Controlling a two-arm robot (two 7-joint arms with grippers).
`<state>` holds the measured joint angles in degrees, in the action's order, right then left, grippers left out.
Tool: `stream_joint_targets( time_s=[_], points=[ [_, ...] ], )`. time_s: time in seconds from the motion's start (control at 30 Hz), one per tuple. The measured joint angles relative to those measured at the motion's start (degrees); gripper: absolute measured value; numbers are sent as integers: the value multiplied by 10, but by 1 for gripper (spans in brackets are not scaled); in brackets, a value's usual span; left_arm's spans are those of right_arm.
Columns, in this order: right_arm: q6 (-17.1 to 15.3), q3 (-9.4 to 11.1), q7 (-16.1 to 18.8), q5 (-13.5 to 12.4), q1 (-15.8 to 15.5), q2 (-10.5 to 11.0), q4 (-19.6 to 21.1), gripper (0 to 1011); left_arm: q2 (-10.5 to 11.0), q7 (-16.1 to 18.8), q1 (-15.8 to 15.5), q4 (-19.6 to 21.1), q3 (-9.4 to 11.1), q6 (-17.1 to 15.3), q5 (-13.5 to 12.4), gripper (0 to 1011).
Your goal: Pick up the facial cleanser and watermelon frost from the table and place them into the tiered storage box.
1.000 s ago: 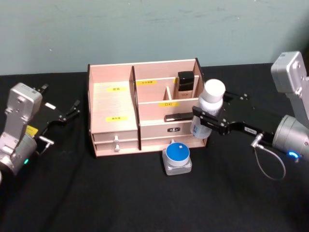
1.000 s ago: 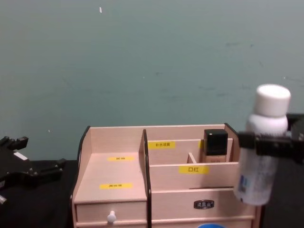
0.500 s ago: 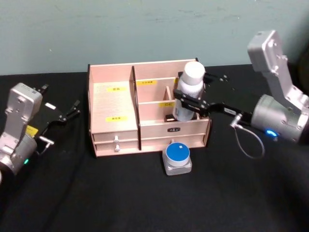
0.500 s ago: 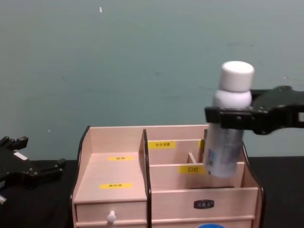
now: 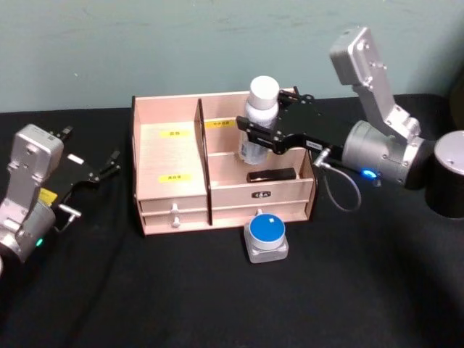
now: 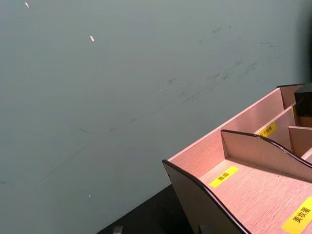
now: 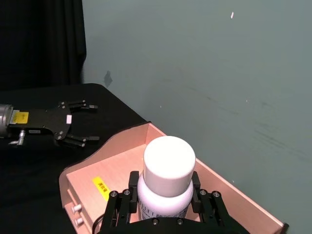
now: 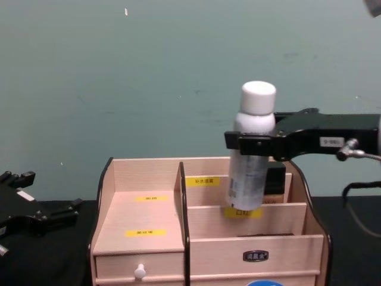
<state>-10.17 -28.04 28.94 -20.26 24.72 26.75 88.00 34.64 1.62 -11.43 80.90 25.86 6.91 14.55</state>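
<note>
1. Black table [image 5: 217, 304] runs back to a teal wall [image 5: 145, 43]; the box [image 5: 167, 109] stands at its middle.
2. Right gripper [image 5: 262, 136] pinches a white-capped bottle [image 5: 258, 119] around its body, nearly upright, over the box's right half. The base hangs low at the middle tier; contact there is unclear.
3. Blue-lidded jar [image 5: 266, 235] sits on the table at 6 o'clock of the box, just beside its front.
4. Left gripper [image 5: 93, 185] rests at 9 o'clock of the box, well apart, fingers spread.
</note>
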Motion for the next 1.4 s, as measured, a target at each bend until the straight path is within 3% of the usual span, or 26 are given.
stream_joint_targets(
  time_s=[0.23,0.67,1.4],
  points=[
    [12,-15,5,11,39,-29,-58,602,0,0,0,0,0,0,0,1009],
    [25,-29,10,26,82,-63,-121,602,0,0,0,0,0,0,0,1010],
    [37,-32,19,37,100,-84,-170,602,0,0,0,0,0,0,0,1009]
  ],
)
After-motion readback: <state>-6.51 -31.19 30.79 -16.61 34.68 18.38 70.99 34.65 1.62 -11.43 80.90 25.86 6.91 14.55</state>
